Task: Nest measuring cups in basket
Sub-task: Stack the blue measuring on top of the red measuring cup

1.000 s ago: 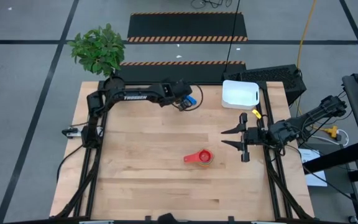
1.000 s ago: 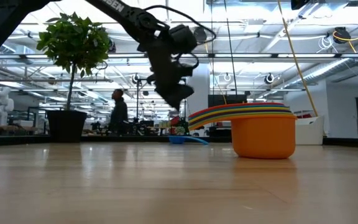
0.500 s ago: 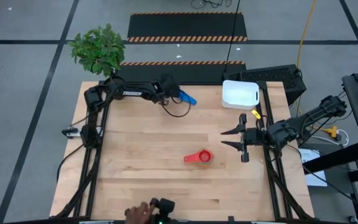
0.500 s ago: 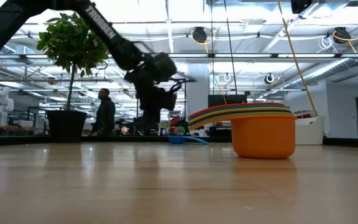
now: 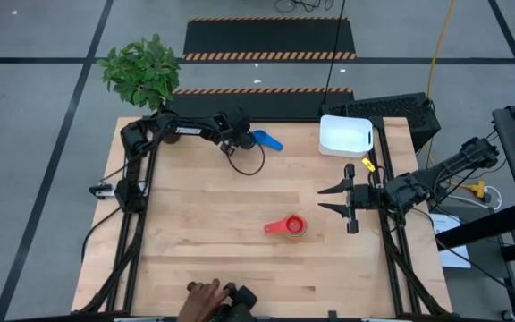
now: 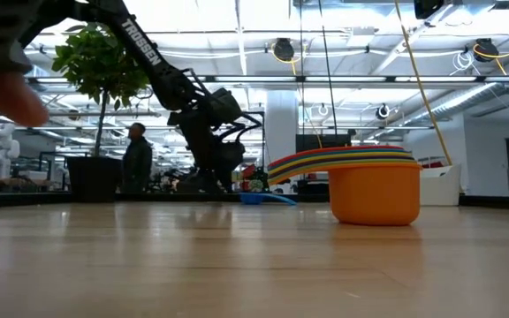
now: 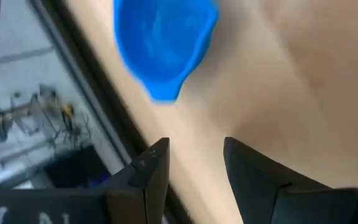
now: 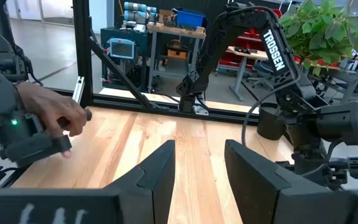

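Pale wooden planks make up the bench (image 5: 222, 224), which stands on a grey floor with a leafy plant (image 5: 141, 70) off its far left corner. From above, the stack of nested measuring cups (image 5: 289, 227) sits near the middle of the bench, red on top, while the white basket (image 5: 345, 134) lies well apart at the far right edge, nothing showing in it. A blue cup (image 5: 265, 140) lies alone at the far edge, just beside the left gripper (image 5: 240, 137). The right gripper (image 5: 338, 199) waits at the right side, fingers parted and empty. A person's hand (image 5: 202, 298) reaches in at the near edge.

At bench height, the stack (image 6: 360, 181) shows an orange cup at the bottom with coloured rims fanned above it — the blue cup (image 6: 259, 198) lies flat behind it, and a large, bright hall with a person standing in it opens beyond.

Past the left wrist, the fingers (image 7: 151, 177) stand apart, holding nothing, with the blue cup (image 7: 163, 43) ahead of them.

Past the right wrist, the parted fingers (image 8: 160, 168) face the left arm across the bench, the hand (image 8: 51, 118) at one side.

Judging from this, most cups are nested; the blue one is not, and the stack is not yet in the basket.
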Available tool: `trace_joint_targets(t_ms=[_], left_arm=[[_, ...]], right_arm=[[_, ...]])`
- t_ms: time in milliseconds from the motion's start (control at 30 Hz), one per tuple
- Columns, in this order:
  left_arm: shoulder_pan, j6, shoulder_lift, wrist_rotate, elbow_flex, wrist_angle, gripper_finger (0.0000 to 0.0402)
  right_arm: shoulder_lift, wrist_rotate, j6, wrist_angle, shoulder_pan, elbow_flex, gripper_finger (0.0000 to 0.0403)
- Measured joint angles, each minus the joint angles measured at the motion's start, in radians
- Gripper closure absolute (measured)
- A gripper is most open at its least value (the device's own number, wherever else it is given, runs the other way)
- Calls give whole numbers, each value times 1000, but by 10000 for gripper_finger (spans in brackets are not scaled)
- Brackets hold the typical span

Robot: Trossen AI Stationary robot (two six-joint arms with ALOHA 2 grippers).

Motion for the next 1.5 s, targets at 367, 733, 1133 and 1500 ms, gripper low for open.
trace_joint_targets(t_ms=[367,733,1133,1500], left_arm=[[-31,149,0,32,0,7,245],[-63,153,1,17,0,79,244],[-105,113,1,50,-1,163,158],[-92,144,1,103,-1,145,167]], right_arm=[[0,0,0,0,0,0,271],[0,0,0,0,0,0,271],[0,-1,0,-15,0,0,271],[0,-1,0,-15,0,0,271]])
